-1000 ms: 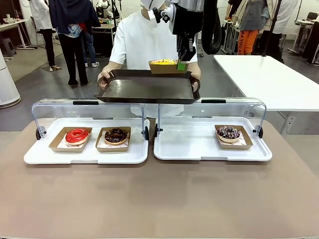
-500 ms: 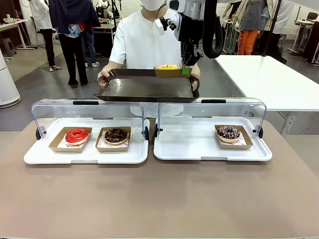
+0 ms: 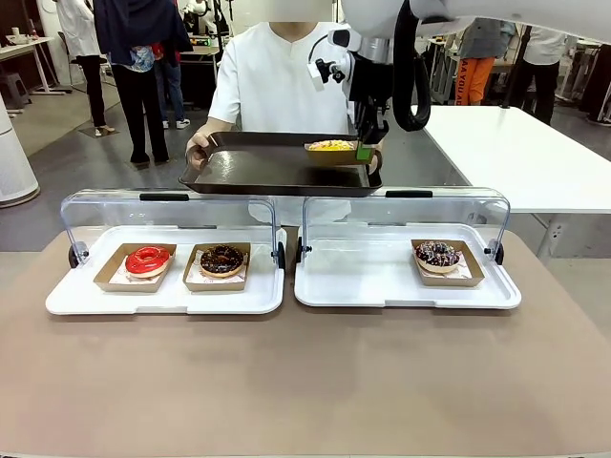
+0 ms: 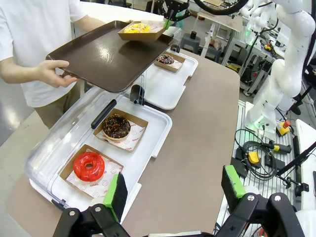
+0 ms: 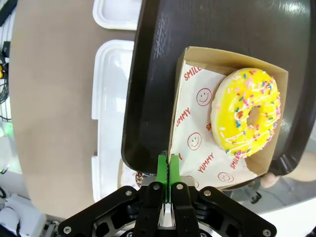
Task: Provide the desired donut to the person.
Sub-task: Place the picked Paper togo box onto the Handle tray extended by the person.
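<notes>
Donut [image 5: 247, 111] in card carton [image 5: 227, 58]: light, soft.
Gripped on thin bendy wall by right hand [image 5: 168, 165] at serving tray [image 3: 267, 172] right edge; left hand [image 4: 175, 186] open.

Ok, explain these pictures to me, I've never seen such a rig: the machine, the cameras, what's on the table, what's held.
Two white robot arms with two-finger grippers work here. One picture looks across the table at the person; the other two come from cameras on the arms' wrists. On the table stand two white display trays, lids up, with a red donut, a chocolate donut and a sprinkled chocolate donut. The right gripper is shut on the rim of a cardboard box carrying a yellow donut, at the brown tray that the person holds. The left gripper is open and empty.
</notes>
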Controlling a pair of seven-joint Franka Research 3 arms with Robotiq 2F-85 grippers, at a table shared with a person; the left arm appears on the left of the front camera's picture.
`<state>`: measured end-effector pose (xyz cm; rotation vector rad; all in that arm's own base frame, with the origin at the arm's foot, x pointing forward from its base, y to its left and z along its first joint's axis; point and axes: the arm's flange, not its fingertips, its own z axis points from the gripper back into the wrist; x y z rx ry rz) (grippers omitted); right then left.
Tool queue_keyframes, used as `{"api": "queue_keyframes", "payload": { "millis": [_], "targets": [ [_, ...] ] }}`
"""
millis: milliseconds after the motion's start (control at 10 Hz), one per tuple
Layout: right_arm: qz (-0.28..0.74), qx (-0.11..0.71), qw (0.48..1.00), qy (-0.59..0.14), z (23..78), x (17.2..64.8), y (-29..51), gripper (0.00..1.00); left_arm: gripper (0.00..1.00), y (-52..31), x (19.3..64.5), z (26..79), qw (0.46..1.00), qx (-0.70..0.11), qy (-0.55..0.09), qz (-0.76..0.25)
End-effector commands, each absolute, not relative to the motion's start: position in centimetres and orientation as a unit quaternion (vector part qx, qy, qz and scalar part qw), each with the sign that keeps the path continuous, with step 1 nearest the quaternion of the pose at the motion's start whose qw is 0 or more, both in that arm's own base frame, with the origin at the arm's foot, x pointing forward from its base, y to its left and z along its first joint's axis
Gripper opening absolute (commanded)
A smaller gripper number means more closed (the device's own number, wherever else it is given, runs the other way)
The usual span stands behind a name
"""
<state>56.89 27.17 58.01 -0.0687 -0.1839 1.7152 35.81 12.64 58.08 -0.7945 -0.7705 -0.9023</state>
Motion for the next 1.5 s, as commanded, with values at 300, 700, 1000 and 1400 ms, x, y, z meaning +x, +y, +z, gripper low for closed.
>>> {"api": "queue_keyframes", "payload": {
  "millis": [300, 700, 1000, 1400],
  "targets": [
    [0.728, -0.045, 0.680, -0.082, 54.5, 57.6, 27.0, 0.01, 1.00, 12.6, 35.8, 58.2, 0.749, -0.369, -0.360, -0.416],
    [0.710, -0.042, 0.697, -0.097, 54.6, 57.7, 27.1, 0.83, 1.00, 12.6, 35.8, 58.2, 0.749, -0.369, -0.360, -0.416],
    [0.709, -0.047, 0.696, -0.099, 55.3, 57.3, 27.3, 1.00, 1.00, 12.6, 35.8, 58.2, 0.749, -0.369, -0.360, -0.416],
    [0.707, -0.046, 0.699, -0.099, 55.8, 57.0, 27.1, 1.00, 1.00, 12.6, 35.8, 58.2, 0.749, -0.369, -0.360, -0.416]
  ]
}}
